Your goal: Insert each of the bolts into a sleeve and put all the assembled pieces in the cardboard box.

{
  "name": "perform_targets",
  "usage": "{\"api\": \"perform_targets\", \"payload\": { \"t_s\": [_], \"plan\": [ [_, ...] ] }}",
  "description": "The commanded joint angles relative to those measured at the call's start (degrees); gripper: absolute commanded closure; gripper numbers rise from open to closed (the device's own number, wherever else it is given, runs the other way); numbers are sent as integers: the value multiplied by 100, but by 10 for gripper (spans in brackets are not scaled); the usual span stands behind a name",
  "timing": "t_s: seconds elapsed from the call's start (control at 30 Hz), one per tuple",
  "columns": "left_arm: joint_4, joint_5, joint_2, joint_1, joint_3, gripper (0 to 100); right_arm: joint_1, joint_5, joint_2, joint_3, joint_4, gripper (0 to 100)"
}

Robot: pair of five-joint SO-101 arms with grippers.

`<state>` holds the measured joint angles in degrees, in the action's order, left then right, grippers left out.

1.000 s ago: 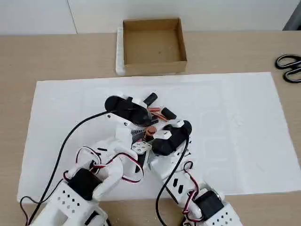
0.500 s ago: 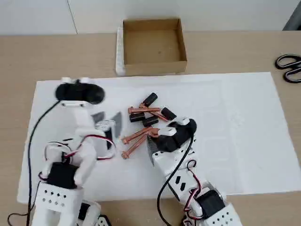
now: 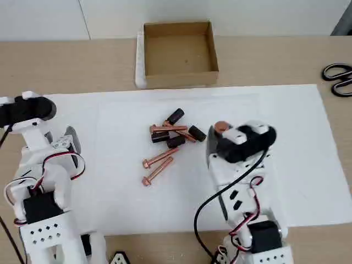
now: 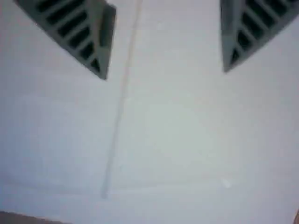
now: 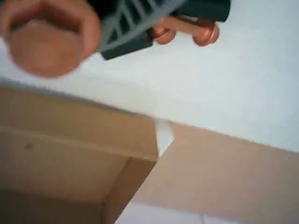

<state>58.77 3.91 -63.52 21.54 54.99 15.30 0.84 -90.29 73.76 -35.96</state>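
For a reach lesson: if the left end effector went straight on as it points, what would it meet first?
Probably the sheet: the left end effector points down at it, nothing between; depth is unclear.

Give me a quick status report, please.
Left gripper open over sheet. Right gripper shut on bolt. Loose bolts, sleeves piled mid-sheet. Nothing blocks cardboard box.

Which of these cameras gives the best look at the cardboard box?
The high view: it shows the whole cardboard box, open on top, standing beyond the white sheet. The right wrist view catches one corner of the box and part of its walls. The left wrist view faces the sheet.
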Motion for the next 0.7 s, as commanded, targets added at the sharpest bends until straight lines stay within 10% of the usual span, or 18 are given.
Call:
{"api": "perform_targets", "payload": {
  "t_s": [0.0,0.67],
  "plan": [
    [185,-35,-62,44,-75,844,-189,-132,1552,-1873,154,995],
    [466,-44,-88,70,136,846,-242,-114,12242,-11842,488,995]
  ]
}}
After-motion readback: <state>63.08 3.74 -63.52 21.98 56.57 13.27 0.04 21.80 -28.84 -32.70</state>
